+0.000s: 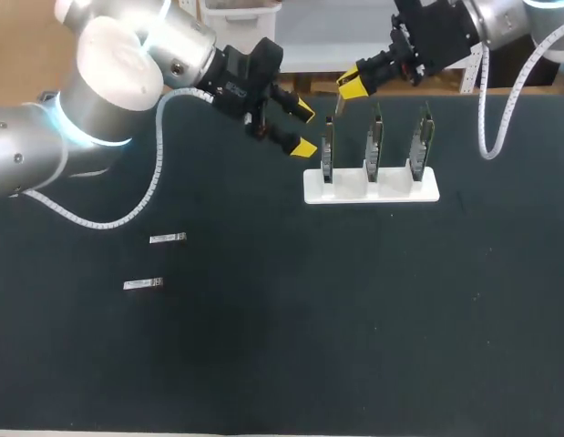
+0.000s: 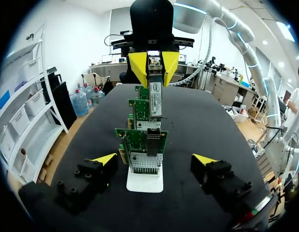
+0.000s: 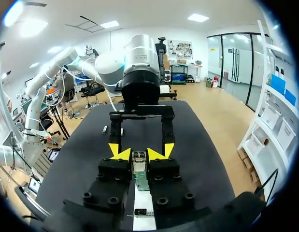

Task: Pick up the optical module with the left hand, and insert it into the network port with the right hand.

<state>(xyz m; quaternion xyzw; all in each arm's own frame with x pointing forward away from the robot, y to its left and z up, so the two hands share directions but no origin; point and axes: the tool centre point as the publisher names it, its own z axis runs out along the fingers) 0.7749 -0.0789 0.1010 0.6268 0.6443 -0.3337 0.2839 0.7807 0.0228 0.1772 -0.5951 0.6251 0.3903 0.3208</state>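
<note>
My right gripper (image 1: 350, 85) is shut on a slim silver optical module (image 2: 155, 99), which hangs just above the leftmost of three green network cards (image 1: 328, 150). The cards stand upright in a white holder (image 1: 427, 192). In the right wrist view the module (image 3: 138, 162) sits between my yellow fingertips (image 3: 121, 153). My left gripper (image 1: 305, 130) hovers open and holds nothing, just left of the holder and facing the cards (image 2: 144, 140). Two more optical modules (image 1: 168, 238) (image 1: 143, 284) lie flat on the black table at the left.
The black table (image 1: 354, 309) spreads wide in front of the holder. My left arm's white cable (image 1: 156, 177) loops down over the table's left part. My right arm's cable (image 1: 487, 127) hangs beside the holder's right end.
</note>
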